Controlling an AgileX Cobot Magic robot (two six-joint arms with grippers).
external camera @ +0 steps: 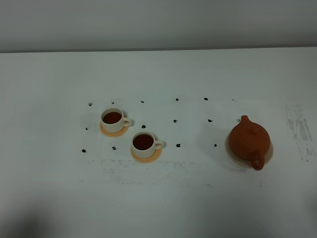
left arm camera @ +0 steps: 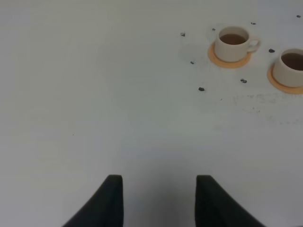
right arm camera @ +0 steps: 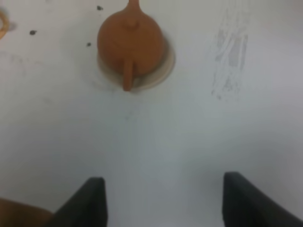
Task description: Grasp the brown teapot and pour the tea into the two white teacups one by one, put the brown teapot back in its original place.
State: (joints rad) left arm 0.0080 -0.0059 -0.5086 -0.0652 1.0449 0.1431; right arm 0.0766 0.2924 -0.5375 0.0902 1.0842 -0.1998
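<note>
– Since the right fingers [right arm camera: 251, 198] stand wide apart with nothing but bare tabletop [external camera: 198, 198] between them, is anything left for that arm to do?

– Little, I'd judge. The left fingers [left arm camera: 111, 198] are set narrower, also holding nothing, well away from the cups. Further out from the right fingers, the brown teapot [right arm camera: 131, 42] sits upright on its beige disc [right arm camera: 165, 66], loop handle towards the wrist camera, spout away.

– And the cups?

– Both white teacups [external camera: 112, 119] [external camera: 143, 143] stand on their orange coasters [external camera: 147, 157], well apart from the teapot, each showing dark tea inside. The pouring looks done and the pot looks returned.

– So what makes a good finish?

– Check the seating. From above, the teapot [external camera: 249, 140] appears roughly centred on the disc [external camera: 233, 156], with rim showing around it. If so, leave it alone and keep both arms low and clear. Any further reach should come straight along the handle line, slowly, so as not to nudge the pot off the disc.
</note>
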